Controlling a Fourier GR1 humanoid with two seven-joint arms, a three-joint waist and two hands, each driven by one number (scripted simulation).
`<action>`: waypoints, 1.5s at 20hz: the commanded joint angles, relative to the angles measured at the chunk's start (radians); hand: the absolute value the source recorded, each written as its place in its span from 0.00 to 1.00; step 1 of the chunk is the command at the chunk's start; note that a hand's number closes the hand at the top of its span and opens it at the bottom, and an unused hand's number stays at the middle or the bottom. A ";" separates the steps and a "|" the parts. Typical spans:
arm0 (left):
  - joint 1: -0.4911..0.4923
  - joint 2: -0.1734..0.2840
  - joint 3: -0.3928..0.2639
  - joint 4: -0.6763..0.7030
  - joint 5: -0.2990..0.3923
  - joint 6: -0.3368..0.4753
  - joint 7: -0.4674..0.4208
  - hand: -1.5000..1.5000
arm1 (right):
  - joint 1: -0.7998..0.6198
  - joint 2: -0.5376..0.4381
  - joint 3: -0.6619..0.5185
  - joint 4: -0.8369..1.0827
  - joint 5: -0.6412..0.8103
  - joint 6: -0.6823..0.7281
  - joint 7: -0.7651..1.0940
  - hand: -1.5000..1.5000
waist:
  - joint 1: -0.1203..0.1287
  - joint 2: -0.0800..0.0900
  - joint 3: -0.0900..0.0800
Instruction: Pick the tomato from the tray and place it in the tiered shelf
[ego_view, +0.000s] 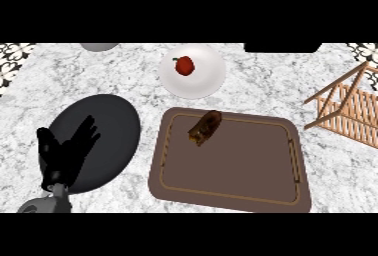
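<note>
- Only one view was given, the head view, so no second view shared any part of the scene.
- It looked steeply down on the marble desk (88, 75) from above its near edge.
- It faced away from the robot, the brown tray (244, 170) lying near the middle.
- The wooden shelf (347, 107) was cut off by the right edge.
- The left hand (66, 150) entered from the lower left.

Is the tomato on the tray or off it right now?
On it: the tomato sits on the brown tray.
</note>
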 joint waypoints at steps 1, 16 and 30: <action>-0.029 0.023 0.016 0.019 0.011 -0.007 0.064 0.50 | -0.037 0.003 -0.072 0.055 -0.075 0.008 0.009 0.00 | -0.002 0.005 -0.003; 0.005 -0.042 -0.019 0.043 -0.024 0.017 0.007 0.50 | -0.002 -0.232 -0.264 0.257 -0.170 -0.163 0.072 0.00 | -0.004 0.011 -0.001; 0.039 0.002 0.020 0.002 0.000 -0.006 0.034 0.50 | 0.297 -0.349 -0.460 0.460 -0.315 0.055 -0.044 0.00 | -0.027 0.008 0.006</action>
